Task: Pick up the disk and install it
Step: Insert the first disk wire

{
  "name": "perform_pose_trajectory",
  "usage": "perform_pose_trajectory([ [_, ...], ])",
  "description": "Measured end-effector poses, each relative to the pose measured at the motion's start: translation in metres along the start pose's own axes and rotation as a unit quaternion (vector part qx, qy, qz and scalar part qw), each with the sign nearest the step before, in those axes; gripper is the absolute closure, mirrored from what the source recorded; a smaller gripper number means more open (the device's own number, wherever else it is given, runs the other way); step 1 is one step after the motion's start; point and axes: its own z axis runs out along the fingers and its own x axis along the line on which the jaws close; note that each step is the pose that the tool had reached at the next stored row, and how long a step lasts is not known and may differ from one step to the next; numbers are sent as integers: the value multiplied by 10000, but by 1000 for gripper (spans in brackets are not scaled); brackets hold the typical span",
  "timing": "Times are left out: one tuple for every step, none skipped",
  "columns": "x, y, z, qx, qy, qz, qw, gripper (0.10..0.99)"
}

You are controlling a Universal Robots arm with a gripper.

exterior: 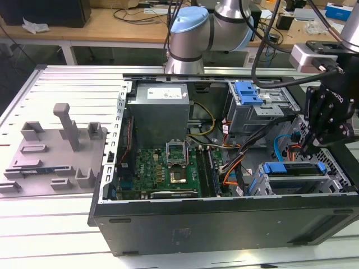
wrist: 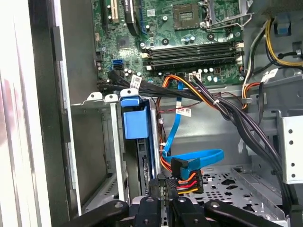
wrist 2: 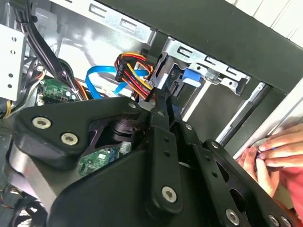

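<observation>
- The open computer case [exterior: 224,224] lies on its side on the ribbed metal bench [exterior: 33,235]. Its dark outer wall fills the lower middle of the exterior view.
- Just behind that wall, at the lower right of the frame, the disk [exterior: 293,167] sits inside a metal drive cage [exterior: 336,188], with its blue carrier edge facing up. In the first wrist view the blue carrier [wrist: 136,120] shows seated between the cage walls.
- The hand [exterior: 305,148] hangs directly above the disk at the right of the frame. Its fingers are closed on a cable plug, and the tips are just beside the carrier. In both wrist views the tips [wrist 2: 163,100] [wrist: 161,182] point at a cluster of cable plugs, next to a looping blue data cable [wrist: 199,158].
- A person's fingers [wrist 2: 279,151] rest outside the case in the second wrist view.
- The green motherboard [exterior: 168,165] occupies the centre.
- A grey moulded fixture [exterior: 56,145] stands on the bench at centre left.
- Farther back are the grey power supply [exterior: 160,109] and a smaller blue latch [exterior: 248,92] on an upper cage.
- The robot arm [exterior: 193,28] rises at top centre.
</observation>
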Motion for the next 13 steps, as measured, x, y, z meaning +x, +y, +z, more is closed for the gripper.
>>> perform_pose_trajectory([
  [0, -1, 0, 4, 1, -45, 10000, 922],
  [0, -1, 2, 11, 6, -120, 9999, 922],
  [0, -2, 3, 14, 12, -148, 9999, 922],
  [0, -1, 3, 15, 20, -160, 9999, 922],
  [1, 0, 3, 6, 41, -165, 9999, 922],
  [0, -3, 2, -42, 81, -172, 9998, 922],
  [-1, -13, 1, -144, 158, -182, 9996, 922],
  [-8, -32, 2, -179, 194, -189, 9995, 922],
  [-17, -50, 2, -182, 201, -196, 9994, 922],
  [-25, -60, 1, -183, 208, -200, 9994, 922],
  [-35, -67, 1, -183, 217, -203, 9994, 922],
  [-56, -68, -2, -183, 244, -204, 9993, 922],
  [-65, -67, -1, -181, 267, -205, 9993, 922],
])
